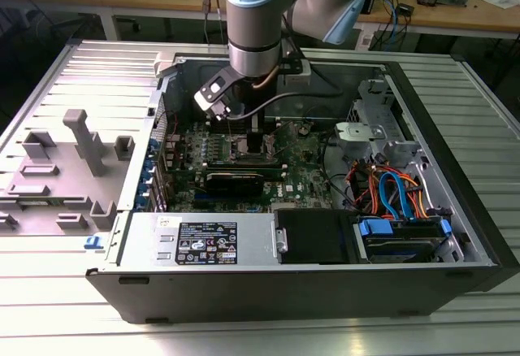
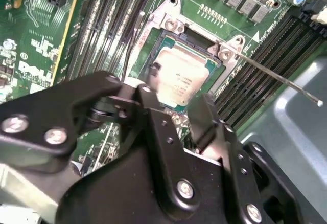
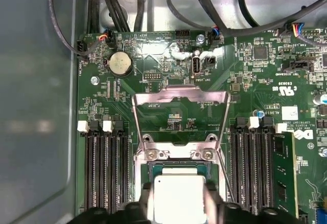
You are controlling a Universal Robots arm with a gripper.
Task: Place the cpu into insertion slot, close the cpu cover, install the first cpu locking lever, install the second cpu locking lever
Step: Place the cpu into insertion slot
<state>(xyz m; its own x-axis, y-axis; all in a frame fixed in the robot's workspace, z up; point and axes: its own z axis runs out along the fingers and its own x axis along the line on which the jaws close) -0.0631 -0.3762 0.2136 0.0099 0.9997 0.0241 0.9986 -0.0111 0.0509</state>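
Note:
The cpu has a dull silver top and lies low in the insertion slot, a square socket with a silver rim on the green board. My gripper is open over it, with a black finger towards each of two opposite sides. In the second wrist view the cpu lies inside the insertion slot, beyond my gripper. The cpu cover stands open, hinged at the socket's far edge. A thin locking lever sticks out, unlatched. In the exterior view my gripper reaches down into the open computer case.
Black memory slots flank the socket on both sides, with one memory stick fitted. A black power supply box and coloured cables lie in the case. Grey fixtures stand at the exterior view's left.

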